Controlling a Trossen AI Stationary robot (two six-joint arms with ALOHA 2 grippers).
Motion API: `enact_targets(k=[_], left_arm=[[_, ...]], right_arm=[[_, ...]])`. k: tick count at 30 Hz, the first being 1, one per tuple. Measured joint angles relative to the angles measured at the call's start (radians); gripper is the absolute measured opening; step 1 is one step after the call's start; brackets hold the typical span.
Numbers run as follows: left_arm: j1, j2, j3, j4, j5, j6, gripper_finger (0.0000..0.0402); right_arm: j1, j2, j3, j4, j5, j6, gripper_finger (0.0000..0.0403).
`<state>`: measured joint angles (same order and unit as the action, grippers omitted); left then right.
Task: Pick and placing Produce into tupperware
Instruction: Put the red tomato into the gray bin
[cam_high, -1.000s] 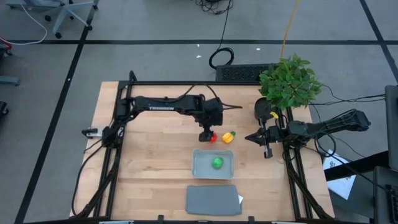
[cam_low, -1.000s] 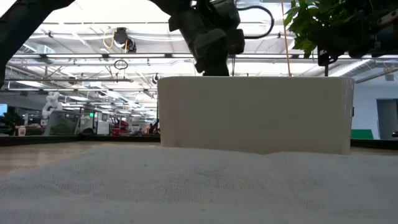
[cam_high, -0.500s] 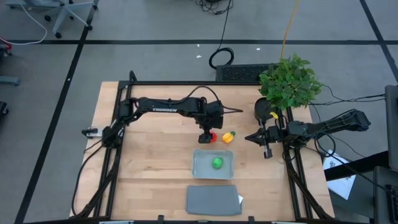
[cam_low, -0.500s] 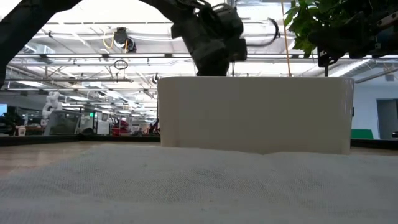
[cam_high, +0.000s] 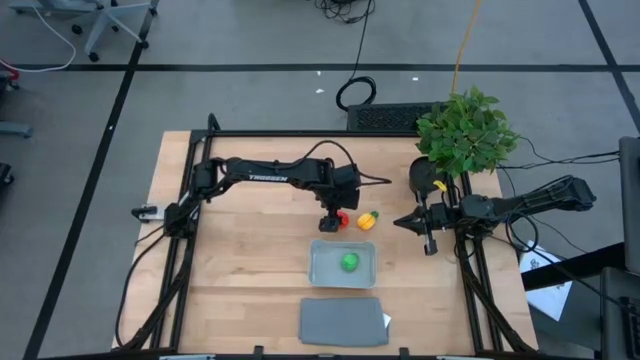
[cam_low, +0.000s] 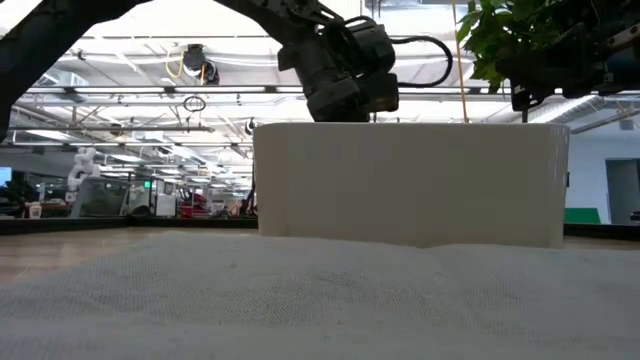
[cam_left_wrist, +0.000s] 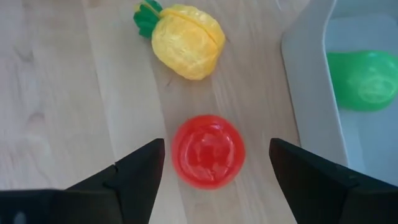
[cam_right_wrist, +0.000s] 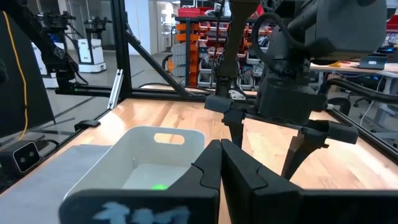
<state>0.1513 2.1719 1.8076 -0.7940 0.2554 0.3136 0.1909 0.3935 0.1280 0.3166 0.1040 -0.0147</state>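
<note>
One green piece (cam_high: 349, 262) sits in my tupperware (cam_high: 322, 268); left gripper (cam_left_wrist: 214, 163) spread wide straddling red piece (cam_left_wrist: 208, 150) for the grab, yellow piece (cam_left_wrist: 186, 41) just beyond; right gripper (cam_high: 402, 222) closed, parked beside the table edge

Bare wood lies on either side of the red piece (cam_left_wrist: 208, 151), between the spread fingers (cam_left_wrist: 134, 177) of the left gripper (cam_high: 331, 223). The yellow piece (cam_left_wrist: 187, 41) sits just beyond it; the container's wall (cam_left_wrist: 308, 93) closes one side.
</note>
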Motion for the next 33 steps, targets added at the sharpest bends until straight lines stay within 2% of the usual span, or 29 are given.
enact_targets(k=[5, 10, 33], left_arm=[[0.0, 0.012, 0.0, 0.018, 0.002, 0.006, 0.0296], [-0.002, 0.043, 0.0, 0.027, -0.043, 0.014, 0.0297], [-0.018, 0.049, -0.065, 0.07, -0.028, 0.048, 0.0296]], right_arm=[[0.0, 0.0, 0.0, -0.001, 0.0, 0.0, 0.0], [0.0, 0.0, 0.0, -0.001, 0.0, 0.003, 0.0], [0.0, 0.001, 0.0, -0.008, 0.0, 0.004, 0.0]])
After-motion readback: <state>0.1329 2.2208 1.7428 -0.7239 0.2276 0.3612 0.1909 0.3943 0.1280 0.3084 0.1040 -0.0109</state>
